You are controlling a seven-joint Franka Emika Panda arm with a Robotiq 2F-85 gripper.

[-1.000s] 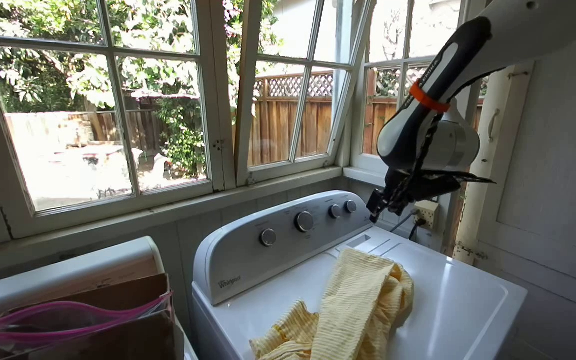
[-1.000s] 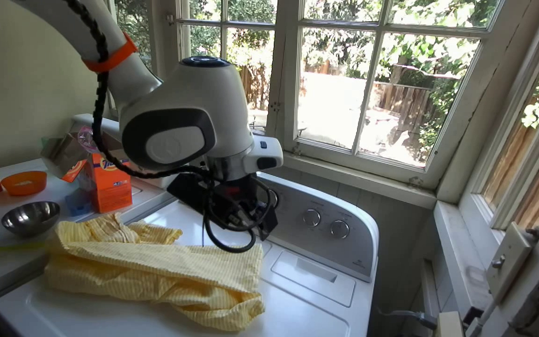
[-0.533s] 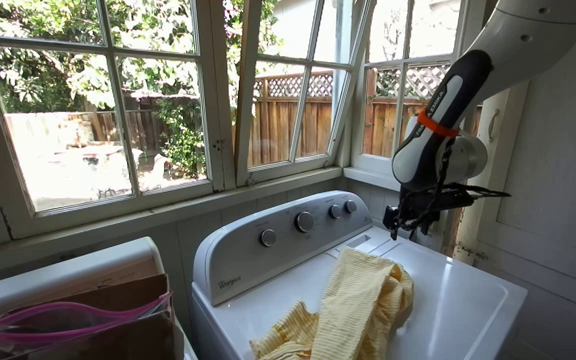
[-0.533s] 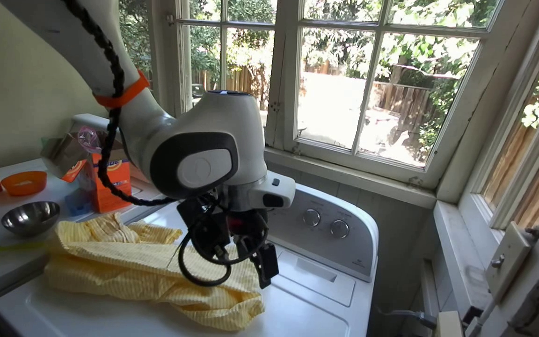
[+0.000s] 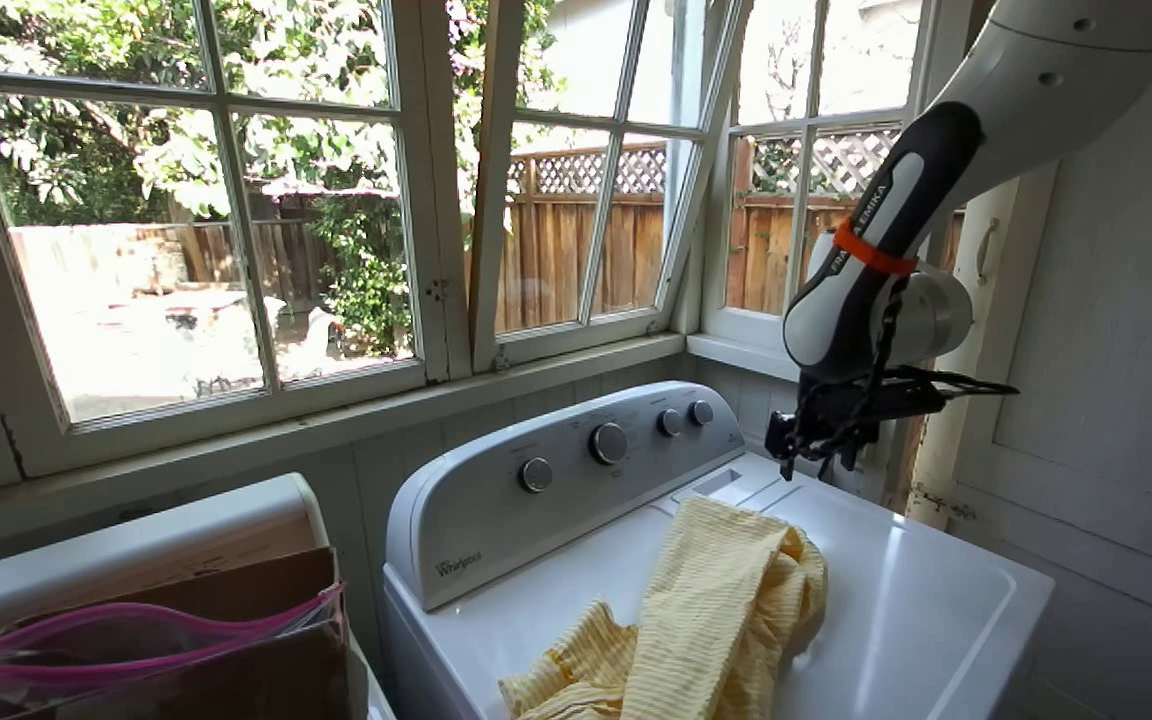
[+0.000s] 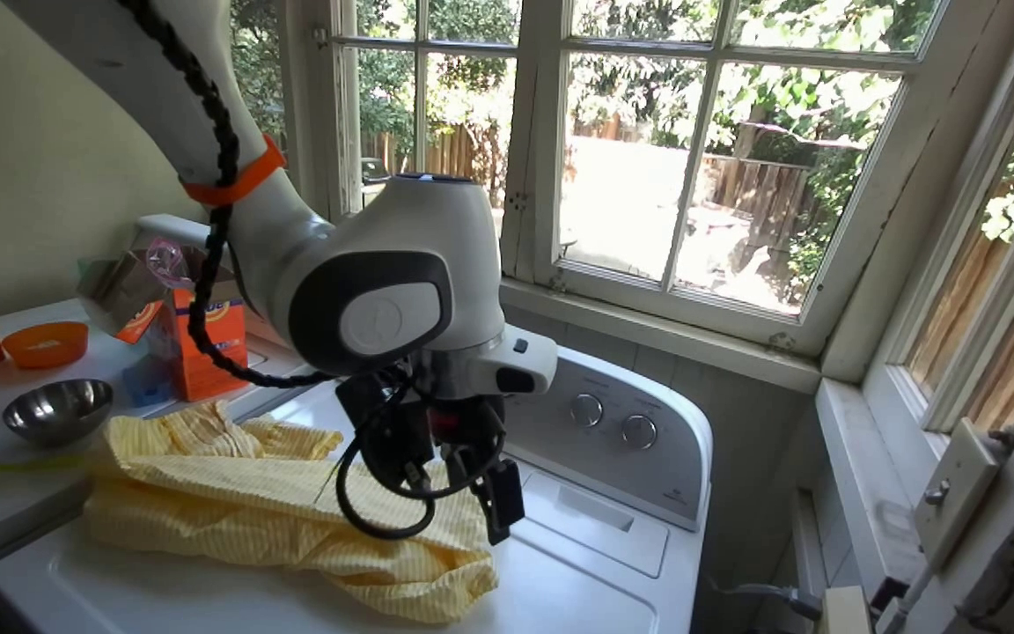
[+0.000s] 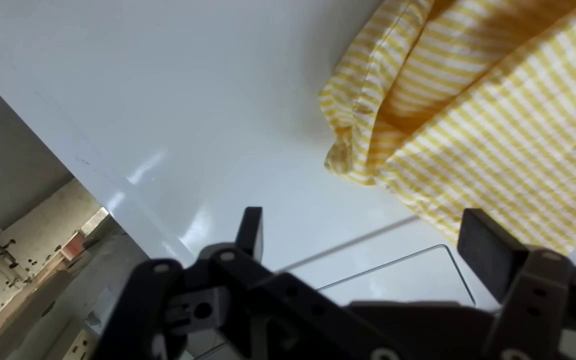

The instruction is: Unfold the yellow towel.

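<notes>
White appliance top [image 5: 921, 620] | yellow towel [image 6: 287, 502] bunched, folded over | pincer [image 7: 360, 227] spread wide, holding nothing | unfolding likely mostly left to do

Behind and above the hand [image 7: 368, 237] in both exterior views, white-framed multi-pane windows [image 5: 226, 103], an open casement [image 5: 618, 127] among them; beyond, sunlit foliage [image 5: 306, 50] and a lattice-topped wooden fence [image 5: 554, 250]. Lower behind the hand, a sill [image 6: 674, 338], then shaded grooved panelling [image 6: 758, 458].
</notes>
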